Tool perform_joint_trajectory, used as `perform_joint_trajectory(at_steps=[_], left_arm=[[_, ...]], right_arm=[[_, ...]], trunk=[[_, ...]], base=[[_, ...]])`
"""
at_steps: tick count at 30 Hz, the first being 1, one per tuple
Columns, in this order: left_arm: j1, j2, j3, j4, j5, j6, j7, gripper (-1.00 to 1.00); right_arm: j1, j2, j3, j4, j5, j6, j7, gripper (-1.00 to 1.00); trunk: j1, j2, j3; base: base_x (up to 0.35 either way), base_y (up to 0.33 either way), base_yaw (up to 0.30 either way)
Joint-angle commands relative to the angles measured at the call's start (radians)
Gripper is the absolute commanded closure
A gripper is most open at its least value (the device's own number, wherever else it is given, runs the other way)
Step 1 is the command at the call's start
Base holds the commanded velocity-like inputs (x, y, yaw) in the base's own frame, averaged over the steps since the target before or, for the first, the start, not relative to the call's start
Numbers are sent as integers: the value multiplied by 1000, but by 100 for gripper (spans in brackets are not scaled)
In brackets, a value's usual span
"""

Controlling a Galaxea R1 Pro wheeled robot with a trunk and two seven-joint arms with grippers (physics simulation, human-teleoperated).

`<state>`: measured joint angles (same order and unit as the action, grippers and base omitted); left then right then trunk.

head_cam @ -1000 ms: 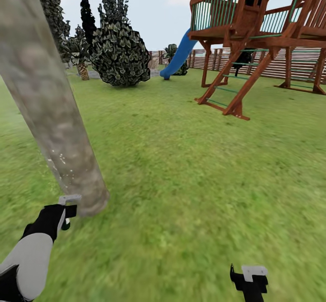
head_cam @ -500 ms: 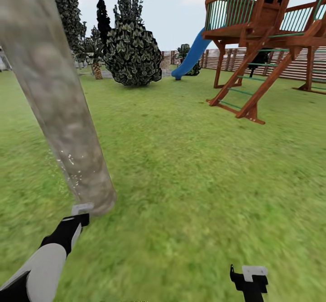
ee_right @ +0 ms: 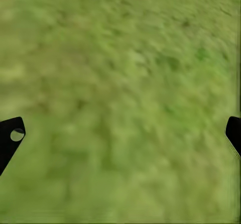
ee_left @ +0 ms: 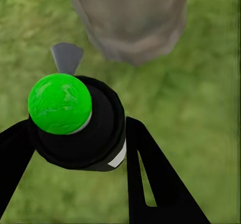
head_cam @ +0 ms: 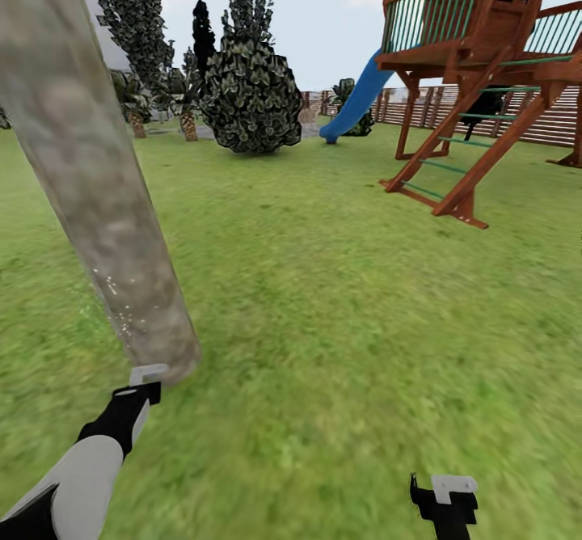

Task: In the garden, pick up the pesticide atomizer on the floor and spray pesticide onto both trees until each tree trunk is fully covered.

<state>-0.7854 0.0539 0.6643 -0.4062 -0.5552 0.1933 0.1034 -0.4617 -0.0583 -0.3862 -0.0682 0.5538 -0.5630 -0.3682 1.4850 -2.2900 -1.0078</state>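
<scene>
- Left tool [ee_left: 75, 133] was clenched on the pesticide atomizer [ee_left: 75, 128], its two black fingers [ee_left: 150, 179] pressed against either side of the dark body, with the green cap toward the camera; in the head view we saw this tool [head_cam: 141, 386] low at the left, just beside the foot of the tree trunk [head_cam: 89, 176]
- Right tool [ee_right: 120, 133] was released, its fingers spread wide over bare grass and holding nothing; in the head view it [head_cam: 444, 499] hung low at the right, well apart from the trunk
- What mattered most was that the trunk lay straight ahead of the left tool, its base [ee_left: 130, 23] just beyond the grey nozzle tip [ee_left: 67, 56]; the trunk's long axis ran upward from the floor [head_cam: 339, 322] and leaned toward the left of the head view, so we judged that the spray should travel up along it
- White specks of pesticide [head_cam: 121, 297] dotted only a low patch of bark near the base; the bark above looked bare, so we judged this trunk far from covered
- We judged the left arm the nearer and the only one equipped for the work
- Beyond stood a dark round bush [head_cam: 250, 95], a wooden play tower [head_cam: 485, 55] with a blue slide [head_cam: 360, 95], and the slatted fence [head_cam: 558, 124]; we could not pick out the second tree
</scene>
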Motion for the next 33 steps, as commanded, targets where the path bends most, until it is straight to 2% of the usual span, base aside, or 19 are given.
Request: perform_joint_trajectory(at_steps=[1,11,15,24,33], left_arm=[[0,1,0,-3,0,0,0,100],[0,1,1,-8,0,0,1,100],[0,1,1,-8,0,0,1,100],[0,1,3,-8,0,0,1,100],[0,3,3,-9,0,0,1,100]], right_arm=[[0,0,0,0,0,0,0,-100],[0,1,1,0,0,0,0,-100],[0,0,0,1,0,0,0,-100],[0,1,1,1,0,0,0,-100],[0,2,1,1,0,0,0,-100]], trunk=[[0,0,0],[0,0,0],[0,0,0],[0,0,0],[0,0,0]], base=[[81,-272,120],[182,-222,260],[182,-219,47],[7,-270,24],[67,-262,264]])
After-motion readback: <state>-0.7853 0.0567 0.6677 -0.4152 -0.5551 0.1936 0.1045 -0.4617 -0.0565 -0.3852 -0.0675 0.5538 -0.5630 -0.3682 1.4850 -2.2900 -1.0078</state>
